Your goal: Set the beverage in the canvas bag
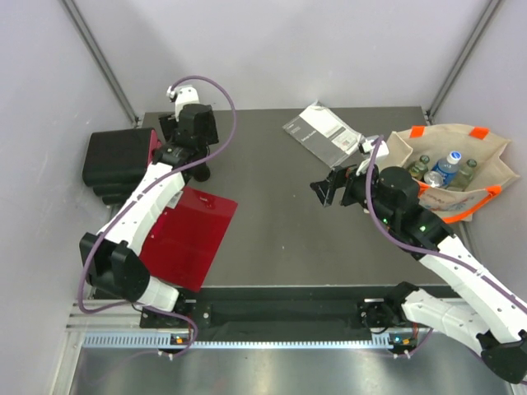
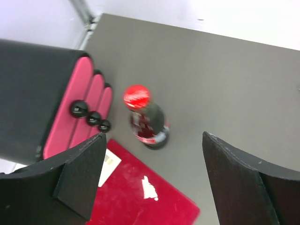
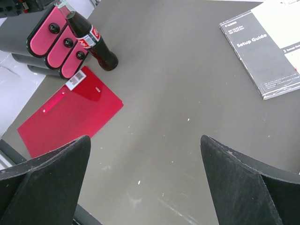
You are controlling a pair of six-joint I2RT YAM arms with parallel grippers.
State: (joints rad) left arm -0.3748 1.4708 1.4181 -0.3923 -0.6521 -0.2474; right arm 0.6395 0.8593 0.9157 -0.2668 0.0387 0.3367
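Centre frame at the left wrist, the upright cola bottle (image 2: 147, 123) waits beneath the left gripper (image 2: 153, 150), jaws wide open. A good grasp likely means centring on the bottle's body, clear of the black-and-pink cases (image 2: 70, 101).

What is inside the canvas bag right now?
Inside the canvas bag, the top view shows several bottles, including a blue-labelled bottle. Their lower parts and the bag's floor are hidden by its walls.
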